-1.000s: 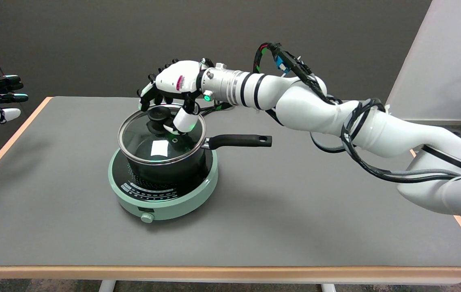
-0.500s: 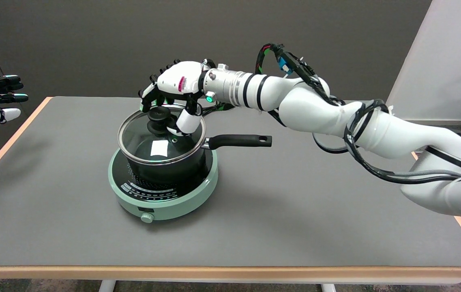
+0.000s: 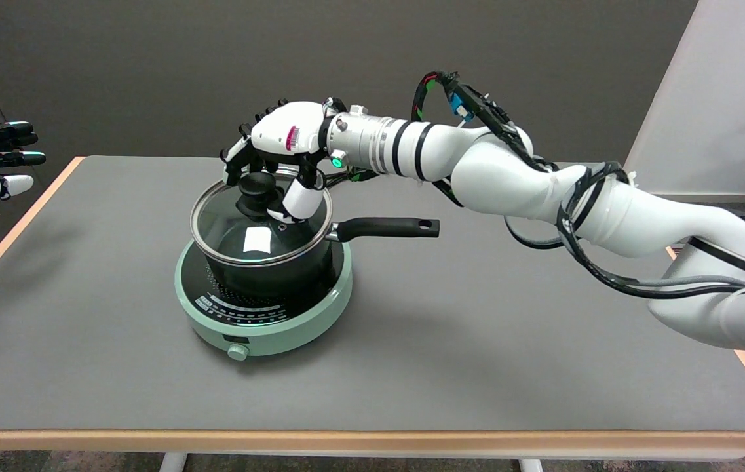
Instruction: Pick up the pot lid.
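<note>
So there's a grey table (image 3: 411,367) with a mint-green hot plate (image 3: 261,324) left of centre, and a black pot (image 3: 267,265) sitting on that hot plate, handle sticking out to the right. The glass lid (image 3: 251,233) is on the pot. The right hand (image 3: 284,141) is over the lid, fingers (image 3: 236,157) curled down around the black knob (image 3: 255,190), thumb on the near side. Can't tell if it's actually squeezing yet.

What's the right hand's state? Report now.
Right hand: fingers closed around the black knob of the pot lid, holding it; the lid sits flat on the pot.
</note>
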{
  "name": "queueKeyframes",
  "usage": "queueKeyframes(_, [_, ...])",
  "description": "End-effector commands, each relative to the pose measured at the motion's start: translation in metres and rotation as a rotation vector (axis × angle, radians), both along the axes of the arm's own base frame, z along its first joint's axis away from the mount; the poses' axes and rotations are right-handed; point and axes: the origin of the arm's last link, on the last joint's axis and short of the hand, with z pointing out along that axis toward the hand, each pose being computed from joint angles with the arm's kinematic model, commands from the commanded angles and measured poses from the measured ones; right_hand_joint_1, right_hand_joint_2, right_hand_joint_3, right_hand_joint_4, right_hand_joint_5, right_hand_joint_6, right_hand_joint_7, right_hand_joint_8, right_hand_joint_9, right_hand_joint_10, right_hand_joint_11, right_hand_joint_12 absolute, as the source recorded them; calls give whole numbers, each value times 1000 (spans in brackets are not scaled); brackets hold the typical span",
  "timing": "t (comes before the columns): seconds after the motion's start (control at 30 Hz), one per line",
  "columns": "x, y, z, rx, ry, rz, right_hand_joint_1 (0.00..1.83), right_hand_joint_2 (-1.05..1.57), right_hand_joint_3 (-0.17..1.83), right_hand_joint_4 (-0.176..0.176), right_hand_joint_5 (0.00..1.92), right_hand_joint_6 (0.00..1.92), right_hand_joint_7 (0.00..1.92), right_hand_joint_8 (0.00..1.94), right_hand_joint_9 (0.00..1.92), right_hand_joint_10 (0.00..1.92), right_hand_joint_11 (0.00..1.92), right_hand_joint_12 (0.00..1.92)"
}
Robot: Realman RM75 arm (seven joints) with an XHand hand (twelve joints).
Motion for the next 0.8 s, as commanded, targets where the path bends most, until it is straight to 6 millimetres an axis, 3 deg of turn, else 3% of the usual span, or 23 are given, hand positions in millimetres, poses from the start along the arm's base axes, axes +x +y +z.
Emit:
queueKeyframes(0.03, [-2,-1,0,-3,-15,-22,928,605,964,176,623,424,787,309,775,631,529,981])
queueKeyframes(0.4, [-3,-2,0,-4,-45,-42,925,685,937,176,710,822,877,504,815,683,567,977])
queueKeyframes(0.47, [-3,-2,1,-4,-50,-47,923,1082,298,176,763,1343,895,578,833,740,578,1013])
queueKeyframes(0.53, [-4,-1,1,-3,-45,-44,927,1071,315,176,769,1341,905,621,844,773,592,1039])
queueKeyframes(0.57, [-4,-1,2,-3,-43,-43,979,1073,298,132,765,1366,916,713,845,793,601,1040])
queueKeyframes(0.6, [-4,-1,2,-2,-43,-44,1194,1090,212,-52,742,1468,945,982,841,830,618,1017])
queueKeyframes(0.8, [-4,0,1,8,-43,-41,1200,1066,245,-49,742,1452,974,983,862,892,634,1045])
